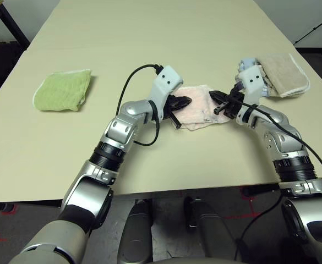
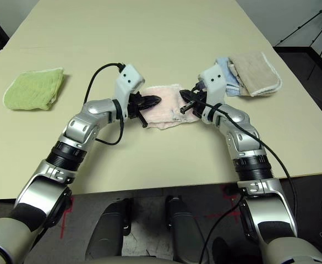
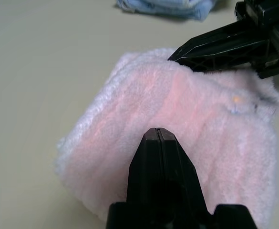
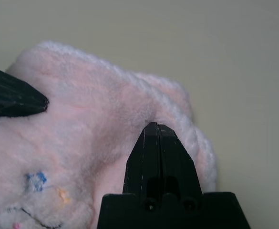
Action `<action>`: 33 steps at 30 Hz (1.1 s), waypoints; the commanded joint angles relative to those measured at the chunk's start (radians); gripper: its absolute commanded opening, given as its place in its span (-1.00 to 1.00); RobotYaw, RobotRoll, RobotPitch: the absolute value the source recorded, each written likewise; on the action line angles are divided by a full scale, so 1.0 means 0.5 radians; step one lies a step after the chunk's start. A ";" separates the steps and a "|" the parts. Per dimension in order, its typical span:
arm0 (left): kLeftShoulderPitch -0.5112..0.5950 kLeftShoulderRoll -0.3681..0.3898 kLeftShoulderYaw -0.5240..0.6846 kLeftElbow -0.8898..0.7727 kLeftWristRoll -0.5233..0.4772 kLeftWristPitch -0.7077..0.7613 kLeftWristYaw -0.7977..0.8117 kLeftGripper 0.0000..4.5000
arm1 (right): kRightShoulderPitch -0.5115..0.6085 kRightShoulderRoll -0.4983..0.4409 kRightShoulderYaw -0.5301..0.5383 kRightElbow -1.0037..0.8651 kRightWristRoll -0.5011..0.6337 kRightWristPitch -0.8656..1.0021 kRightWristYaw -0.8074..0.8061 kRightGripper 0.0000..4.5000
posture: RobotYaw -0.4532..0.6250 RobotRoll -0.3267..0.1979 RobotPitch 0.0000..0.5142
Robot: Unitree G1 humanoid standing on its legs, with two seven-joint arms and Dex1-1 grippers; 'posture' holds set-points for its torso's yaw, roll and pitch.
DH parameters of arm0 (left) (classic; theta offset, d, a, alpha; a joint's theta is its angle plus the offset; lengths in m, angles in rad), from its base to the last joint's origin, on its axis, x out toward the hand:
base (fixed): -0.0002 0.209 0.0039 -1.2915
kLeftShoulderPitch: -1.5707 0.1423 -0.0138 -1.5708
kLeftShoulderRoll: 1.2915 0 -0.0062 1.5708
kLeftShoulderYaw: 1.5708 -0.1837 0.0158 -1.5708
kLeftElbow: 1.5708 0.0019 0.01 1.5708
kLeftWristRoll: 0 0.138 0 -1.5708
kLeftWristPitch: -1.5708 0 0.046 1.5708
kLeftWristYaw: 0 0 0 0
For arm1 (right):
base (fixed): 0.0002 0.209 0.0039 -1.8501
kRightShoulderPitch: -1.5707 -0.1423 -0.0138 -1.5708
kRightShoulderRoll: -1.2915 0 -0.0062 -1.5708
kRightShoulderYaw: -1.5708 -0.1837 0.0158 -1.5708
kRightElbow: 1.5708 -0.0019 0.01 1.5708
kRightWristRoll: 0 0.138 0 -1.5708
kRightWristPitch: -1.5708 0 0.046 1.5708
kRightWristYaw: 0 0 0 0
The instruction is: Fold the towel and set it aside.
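Left eye view: I see the pink towel [image 1: 201, 108] folded small in the middle of the table [image 1: 149, 44]. My left gripper [image 1: 186, 101] and right gripper [image 1: 213, 95] point at it from each side, fingers pressed together, holding nothing. A green cloth [image 1: 63, 89] lies at the left, blue and beige cloths [image 1: 282, 73] at the upper right.

Left wrist view: my shut fingers [image 3: 159, 157] sit over the fluffy towel.

Right wrist view: my closed fingers [image 4: 158, 152] hang over the towel's edge.
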 commanded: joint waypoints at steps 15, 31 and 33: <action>0.102 0.020 0.103 -0.216 0.060 0.075 -0.024 -0.98 | 0.009 0.008 -0.045 -0.054 -0.001 -0.039 -0.004 -1.00 | 0.06 0.25 -0.26; -0.077 -0.117 0.138 0.311 0.177 -0.198 0.056 -0.98 | -0.184 0.116 -0.009 0.255 -0.067 -0.106 -0.027 -1.00 | 0.03 0.25 -0.28; -0.084 -0.129 0.153 0.416 0.190 -0.245 0.083 -0.98 | -0.206 0.130 0.007 0.321 -0.088 -0.132 -0.025 -1.00 | 0.03 0.25 -0.28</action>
